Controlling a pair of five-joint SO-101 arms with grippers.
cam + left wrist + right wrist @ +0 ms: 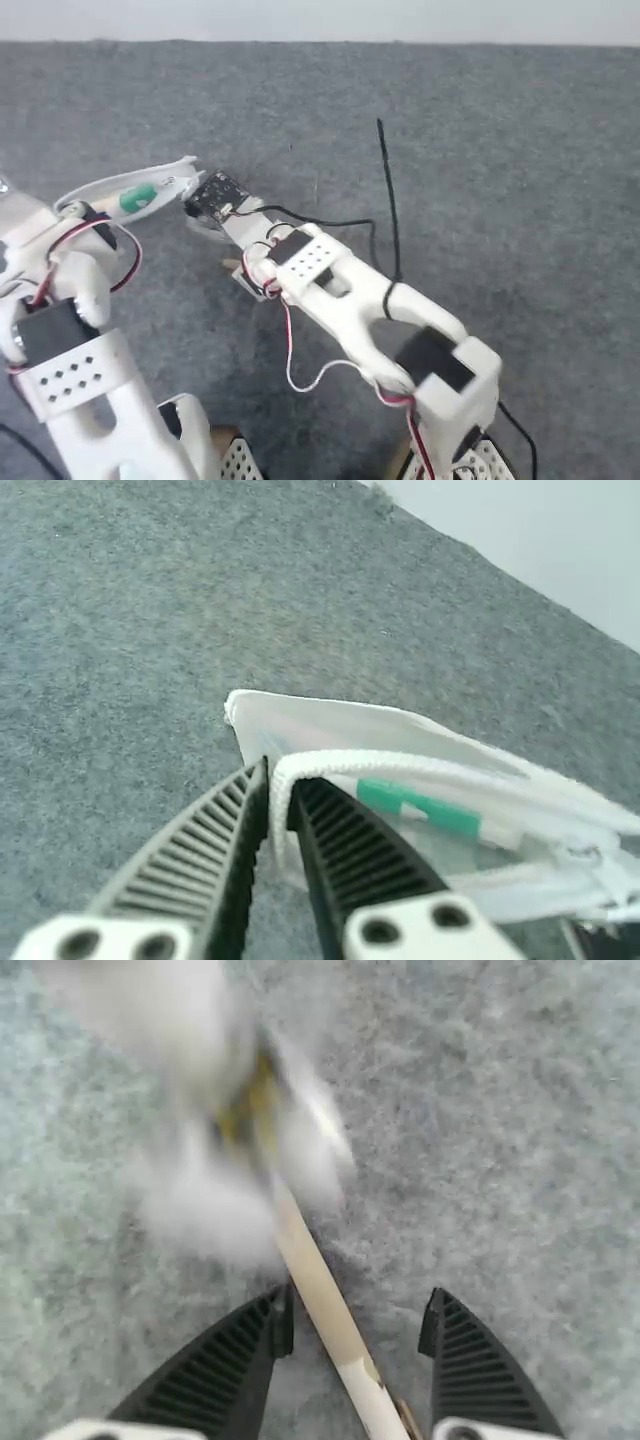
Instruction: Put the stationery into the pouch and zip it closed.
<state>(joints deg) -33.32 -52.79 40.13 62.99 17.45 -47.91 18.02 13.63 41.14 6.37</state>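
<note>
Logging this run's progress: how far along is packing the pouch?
Done: a green item already sits inside the pouch. In hand: the left gripper is shut on the pouch's rim, and the right gripper, fingers open, straddles a pencil that points toward the blurred pouch. Left: getting the pencil fully in, then zipping; the mouth appears unzipped.
</note>
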